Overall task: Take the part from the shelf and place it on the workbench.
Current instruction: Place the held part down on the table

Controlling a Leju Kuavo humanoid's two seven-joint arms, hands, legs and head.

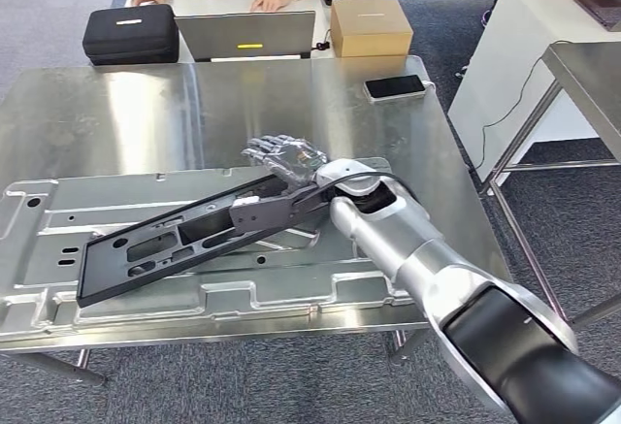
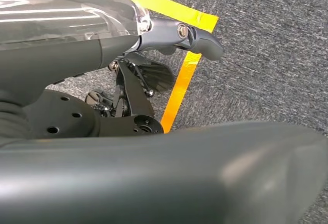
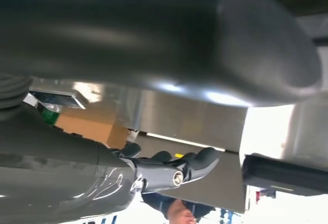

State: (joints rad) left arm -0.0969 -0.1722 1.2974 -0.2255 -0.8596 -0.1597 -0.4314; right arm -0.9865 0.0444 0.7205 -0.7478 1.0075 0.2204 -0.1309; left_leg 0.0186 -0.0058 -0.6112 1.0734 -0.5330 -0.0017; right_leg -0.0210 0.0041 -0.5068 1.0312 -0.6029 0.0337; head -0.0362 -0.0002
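Steel-topped and shiny, the desk (image 1: 183, 104) is carrying a large pressed metal panel (image 1: 44, 249), and the dark elongated part (image 1: 183, 240) is lying across that panel. Its long axis is running from the near left corner up toward the right hand (image 1: 289, 162), which is meeting the part's far right end; the fingers (image 1: 264, 147) are not clamped on it, and they are looking spread. Withdrawing the right hand looks like the remaining step. The left hand (image 2: 182, 34) is hanging over carpet, fingers apart.

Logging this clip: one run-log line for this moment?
right hand: open at dark part's end | part: over metal panel on workbench | left hand: hanging
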